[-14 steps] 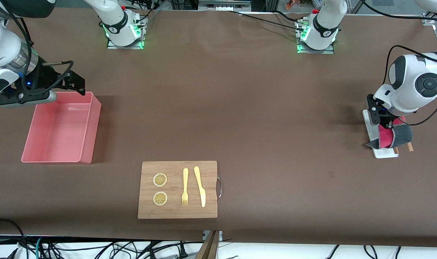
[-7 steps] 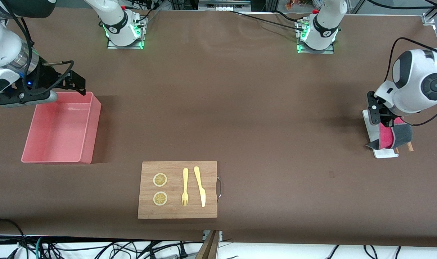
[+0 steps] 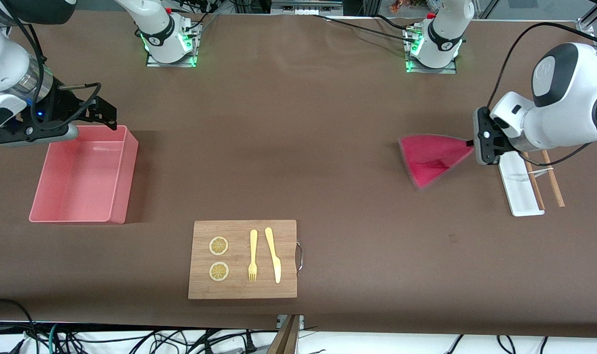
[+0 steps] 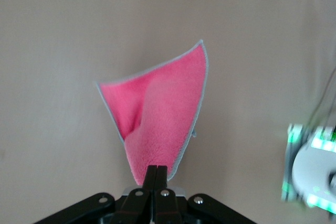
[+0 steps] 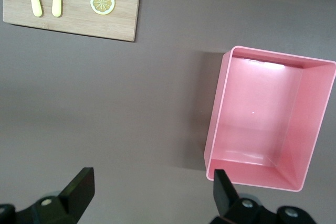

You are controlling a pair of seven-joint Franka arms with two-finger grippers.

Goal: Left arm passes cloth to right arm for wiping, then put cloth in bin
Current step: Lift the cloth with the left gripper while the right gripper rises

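Note:
The cloth (image 3: 432, 159) hangs in the air with its crimson-pink face showing, flared into a triangle. My left gripper (image 3: 470, 143) is shut on one of its corners, over the brown table beside the white tray. In the left wrist view the cloth (image 4: 163, 111) fans out from the closed left gripper (image 4: 156, 170). The pink bin (image 3: 82, 182) sits at the right arm's end of the table. My right gripper (image 3: 110, 117) waits open over the bin's corner. The right wrist view shows the bin (image 5: 252, 129) below my right gripper (image 5: 149, 182), with nothing between its fingers.
A wooden board (image 3: 242, 285) carrying two lemon slices (image 3: 219, 246), a yellow fork (image 3: 253, 255) and a knife (image 3: 273, 254) lies near the front camera. A white tray (image 3: 517, 184) with chopsticks (image 3: 552, 179) beside it lies at the left arm's end.
The left gripper has lifted the cloth off the white tray and swung it toward the table's middle. The cloth has unfolded and flared out. The right arm has not moved.

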